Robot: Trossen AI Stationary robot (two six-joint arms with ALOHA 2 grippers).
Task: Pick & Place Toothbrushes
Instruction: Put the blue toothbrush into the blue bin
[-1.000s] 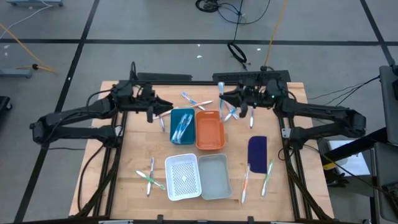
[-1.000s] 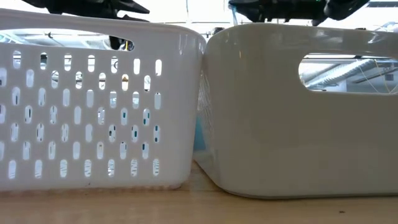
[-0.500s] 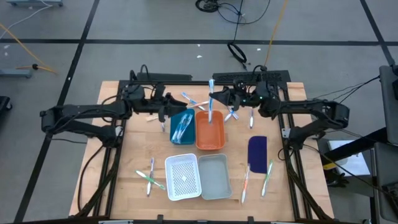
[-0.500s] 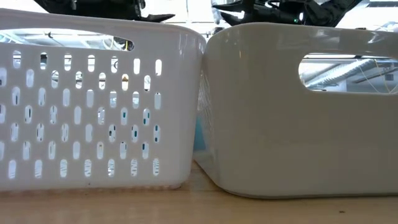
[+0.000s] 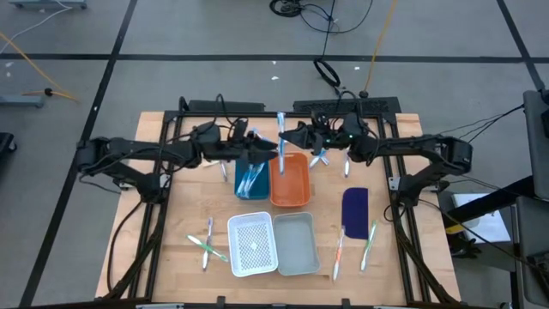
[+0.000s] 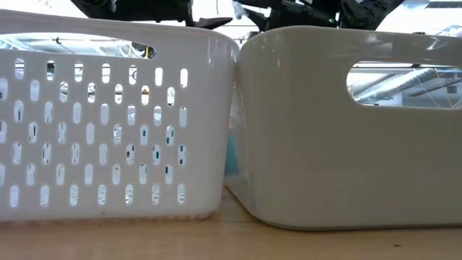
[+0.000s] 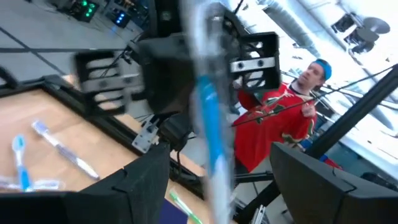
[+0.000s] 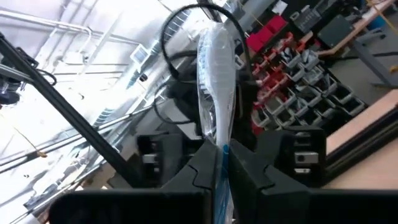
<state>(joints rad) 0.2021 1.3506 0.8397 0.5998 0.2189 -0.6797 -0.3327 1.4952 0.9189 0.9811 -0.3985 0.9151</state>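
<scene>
Two dark jointed arms, looping black cables

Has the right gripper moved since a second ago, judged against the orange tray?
Yes. In the high view the right gripper, shut on a blue toothbrush, has travelled leftward to the orange tray's left edge, facing the left gripper.

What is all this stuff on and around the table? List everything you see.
Table: one, wood.
Blue tray: one, centre, holds toothbrushes.
Orange tray: one, beside it.
White basket: one, perforated, front.
Grey basket: one, beside it.
Flat piece: one, dark blue, right side.
Loose toothbrushes: several, whitish, scattered on table.
Held toothbrush: one, blue-white, upright.
Person: one, red shirt, background.
Right gripper: fingers shut on held toothbrush.
Left gripper: fingers open around it.
</scene>
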